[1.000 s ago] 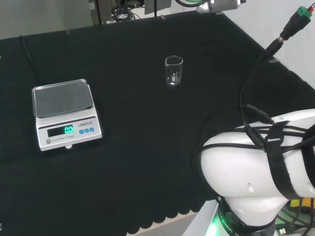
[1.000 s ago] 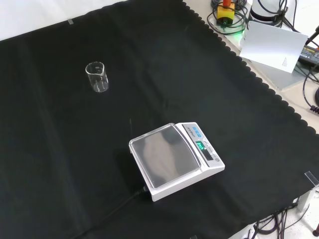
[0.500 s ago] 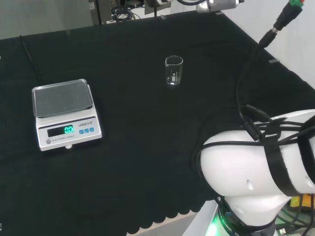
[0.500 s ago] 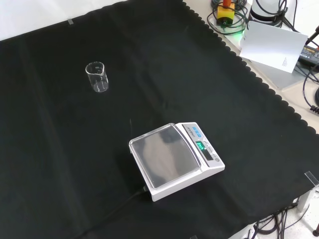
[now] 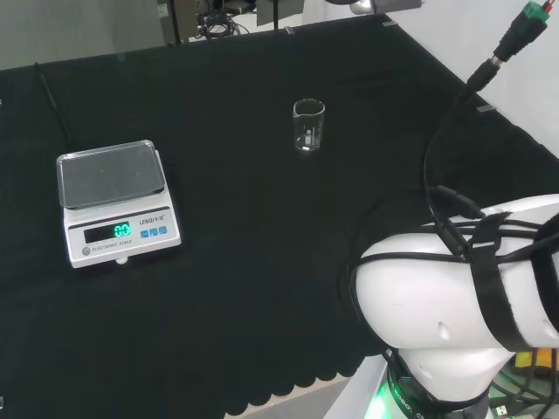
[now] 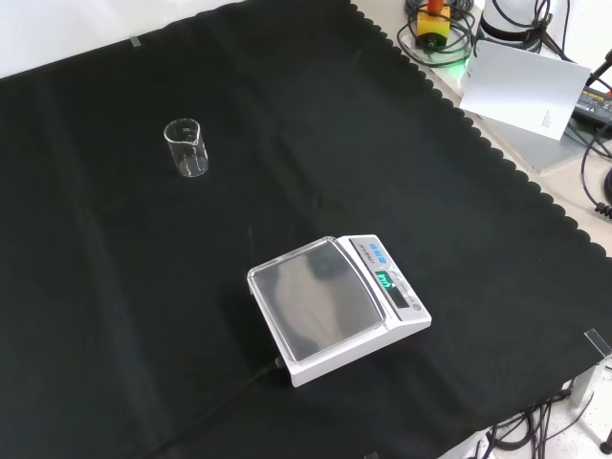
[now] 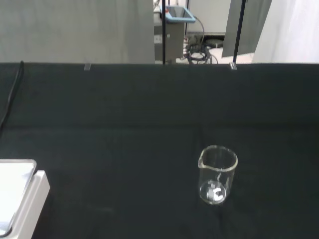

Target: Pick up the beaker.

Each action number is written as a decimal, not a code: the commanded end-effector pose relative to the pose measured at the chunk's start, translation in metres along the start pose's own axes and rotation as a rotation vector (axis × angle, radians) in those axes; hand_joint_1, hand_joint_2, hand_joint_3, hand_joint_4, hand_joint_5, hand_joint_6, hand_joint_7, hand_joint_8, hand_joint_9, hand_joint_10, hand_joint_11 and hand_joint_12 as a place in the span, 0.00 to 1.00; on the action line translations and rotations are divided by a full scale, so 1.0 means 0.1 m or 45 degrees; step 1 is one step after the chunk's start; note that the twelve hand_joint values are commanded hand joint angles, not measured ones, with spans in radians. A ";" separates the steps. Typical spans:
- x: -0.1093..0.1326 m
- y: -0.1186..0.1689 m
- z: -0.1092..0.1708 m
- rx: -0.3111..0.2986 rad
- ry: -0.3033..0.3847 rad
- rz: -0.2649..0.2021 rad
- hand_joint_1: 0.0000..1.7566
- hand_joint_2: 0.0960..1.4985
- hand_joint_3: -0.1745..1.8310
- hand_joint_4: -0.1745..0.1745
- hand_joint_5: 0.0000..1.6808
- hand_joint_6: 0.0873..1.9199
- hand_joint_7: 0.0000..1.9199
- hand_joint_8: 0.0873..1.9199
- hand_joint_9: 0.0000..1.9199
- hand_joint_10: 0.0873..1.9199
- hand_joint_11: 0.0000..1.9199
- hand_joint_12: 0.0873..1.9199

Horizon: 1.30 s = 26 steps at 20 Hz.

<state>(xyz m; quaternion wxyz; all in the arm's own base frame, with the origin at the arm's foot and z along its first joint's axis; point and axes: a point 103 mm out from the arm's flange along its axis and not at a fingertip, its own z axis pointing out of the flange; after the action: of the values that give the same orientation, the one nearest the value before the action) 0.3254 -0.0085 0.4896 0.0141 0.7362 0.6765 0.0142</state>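
beaker (image 5: 308, 126): clear glass, standing upright on the cloth with nothing touching it. Looks empty as far as I can make out. In the head view it's a bit past the middle of the bench, up and right of the scale. In the front view (image 6: 185, 147) it's over at the upper left. From my wrist (image 7: 217, 175) it's right there in front of me, spout on the rim, standing by itself.

scale (image 5: 115, 202): white, shiny grey pan on top with nothing on it, green display lit. Well apart from the beaker. In the head view it's at the left side, in the front view (image 6: 338, 306) it's low in the middle with the display side turned right. A white corner of it (image 7: 20, 201) pokes into my wrist view too.

cloth (image 6: 287, 115): black, covers the whole bench, scalloped edge along the side near my base.

arm (image 5: 463, 305): my big white link with black straps and cables sits at the lower right of the head view.

my hand: honestly can't tell if it's spread or curled.

cable (image 5: 51, 105): thin black one lying on the cloth in the head view, running from the far edge toward the scale.
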 end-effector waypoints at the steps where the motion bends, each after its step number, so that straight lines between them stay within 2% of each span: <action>1: -0.05 0.99 1.02 0.166 -0.002 -0.024 0.28 0.41 0.20 0.46 0.07 0.00 0.00 0.31 0.00 0.41 0.00 0.64; 5: -0.26 1.24 1.29 0.222 0.009 -0.035 0.28 0.41 0.20 0.46 0.06 0.00 0.00 0.30 0.00 0.41 0.00 0.64; 6: -0.25 1.32 1.37 0.252 -0.029 0.036 0.28 0.41 0.20 0.46 0.06 0.00 0.00 0.30 0.00 0.41 0.00 0.64; 8: -0.31 1.42 1.50 0.280 -0.028 0.059 0.28 0.41 0.20 0.46 0.06 0.00 0.00 0.30 0.00 0.41 0.00 0.63; 18: -0.70 1.65 2.28 0.369 0.070 0.047 0.29 0.42 0.19 0.46 0.05 0.00 0.00 0.28 0.00 0.40 0.00 0.62; 22: -0.85 1.74 2.60 0.369 0.097 0.050 0.29 0.42 0.18 0.47 0.04 0.00 0.00 0.27 0.00 0.37 0.00 0.59; 26: -0.96 1.90 2.83 0.335 0.135 0.055 0.29 0.43 0.17 0.47 0.03 0.00 0.00 0.19 0.00 0.32 0.00 0.53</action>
<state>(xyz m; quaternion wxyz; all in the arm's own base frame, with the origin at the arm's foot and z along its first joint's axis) 0.4759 -0.0855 0.2815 -0.1065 0.7460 0.6527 -0.0784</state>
